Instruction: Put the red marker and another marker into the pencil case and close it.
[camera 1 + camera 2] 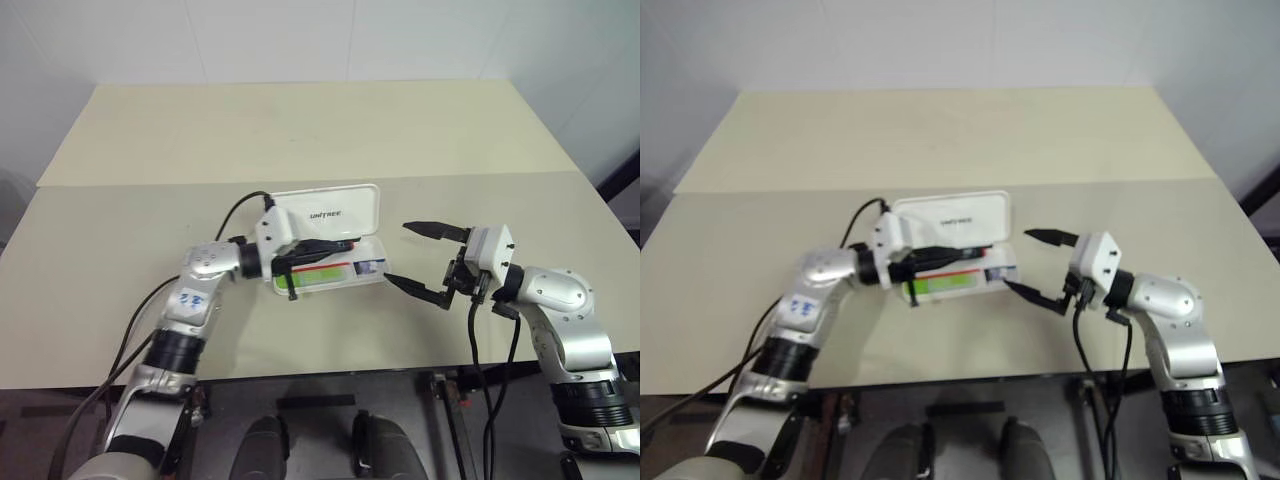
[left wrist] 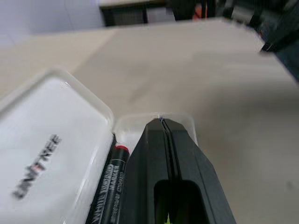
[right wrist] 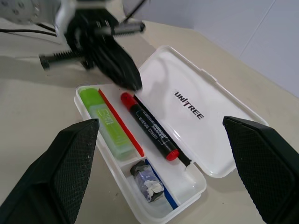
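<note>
**Both markers in the open case, lid not yet shut**

Largest to smallest. The beige tabletop carries the white hard plastic rectangular pencil case near its middle, at about 6 o'clock from the seam that crosses the surface. The case's hinged lid, printed "UNITREE" in black, lies swung back flat toward 12 o'clock, which leaves the tray fully exposed for loading.

The left pincer, two black fingers pressed together and holding nothing, hangs just over the tray with its tip pointing toward 3 o'clock; a closed, empty pincer above the case suggests its placing work is done. The right pincer waits at 3 o'clock of the case, its fingers spread wide and empty, apart from the case; this stand-off probably keeps the tray free while the left arm is over it.

Inside the tray, the slim black marker with red ends lies lengthwise in the compartment next to the hinge. The short, flat, light-green highlighter lies parallel in the compartment on the far side of a thin red stripe. A small dark and white object sits in the end compartment; what it is cannot be told.

Judged from this layout, only closing the lid remains.
</note>
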